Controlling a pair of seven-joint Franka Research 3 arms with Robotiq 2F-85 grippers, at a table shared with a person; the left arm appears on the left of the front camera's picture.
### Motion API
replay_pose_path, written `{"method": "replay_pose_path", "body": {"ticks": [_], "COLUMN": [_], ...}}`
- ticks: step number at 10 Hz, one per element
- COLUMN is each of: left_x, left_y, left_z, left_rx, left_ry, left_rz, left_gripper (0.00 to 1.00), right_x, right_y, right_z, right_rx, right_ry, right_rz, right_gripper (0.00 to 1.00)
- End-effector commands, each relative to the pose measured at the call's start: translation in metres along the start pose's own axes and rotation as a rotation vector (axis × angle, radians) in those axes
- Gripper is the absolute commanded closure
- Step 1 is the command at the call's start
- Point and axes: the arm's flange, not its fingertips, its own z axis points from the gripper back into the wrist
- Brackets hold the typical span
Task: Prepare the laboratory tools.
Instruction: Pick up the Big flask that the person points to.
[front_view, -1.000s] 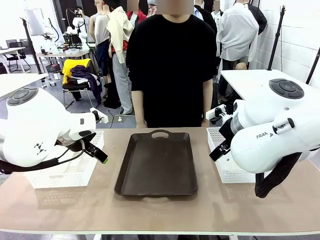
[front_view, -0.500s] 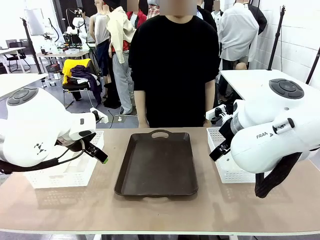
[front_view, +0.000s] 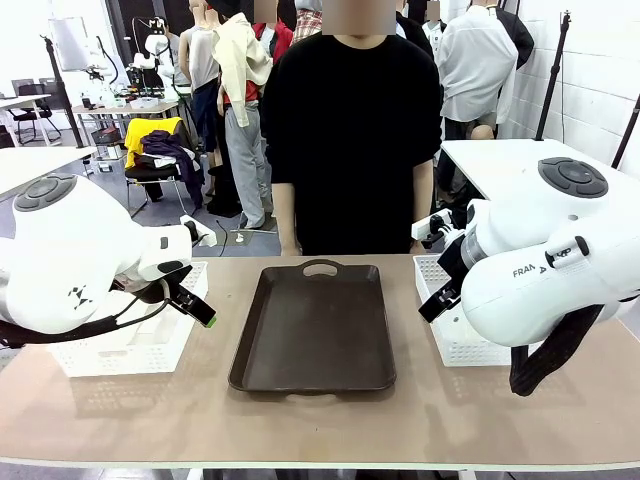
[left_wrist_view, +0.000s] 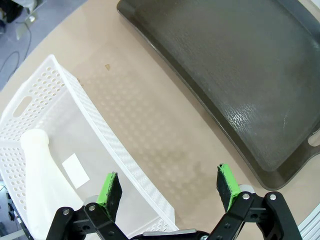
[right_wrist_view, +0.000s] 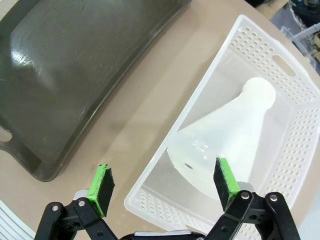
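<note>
i see my left gripper (left_wrist_view: 168, 184) and right gripper (right_wrist_view: 163, 184) both spread wide, empty. one frosted-white conical flask (left_wrist_view: 42, 170) lies in the left white lattice plastic basket (left_wrist_view: 115, 150), the second flask (right_wrist_view: 225, 140) in the right basket (right_wrist_view: 300, 125).

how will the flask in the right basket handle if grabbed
The flask lies on its side in the white basket, so a nudge would likely roll it. Its smooth tapering wall may slip under a grip; the narrow neck looks safer.
</note>
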Motion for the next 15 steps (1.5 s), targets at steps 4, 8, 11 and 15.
{"method": "replay_pose_path", "body": {"ticks": [4, 8, 11, 15], "left_x": [0.000, 0.000, 0.013, 0.018], "left_y": [0.001, 0.001, -0.002, 0.002], "left_z": [0.000, 0.000, 0.035, 0.111], "left_rx": [0.000, 0.000, 0.020, -0.090], "left_ry": [0.000, 0.000, -0.069, -0.298], "left_rz": [0.003, 0.003, -0.029, -0.004], "left_gripper": [0.00, 0.00, 0.00, 0.00], "right_x": [0.000, 0.000, 0.005, 0.005], "right_y": [0.000, 0.000, -0.013, -0.056], "right_z": [0.000, 0.000, 0.036, 0.105], "right_rx": [0.000, 0.000, 0.108, 0.237], "right_ry": [0.000, 0.000, -0.075, -0.228], "right_rz": [-0.001, -0.001, -0.049, -0.167], "right_gripper": [0.00, 0.00, 0.00, 0.00]}}
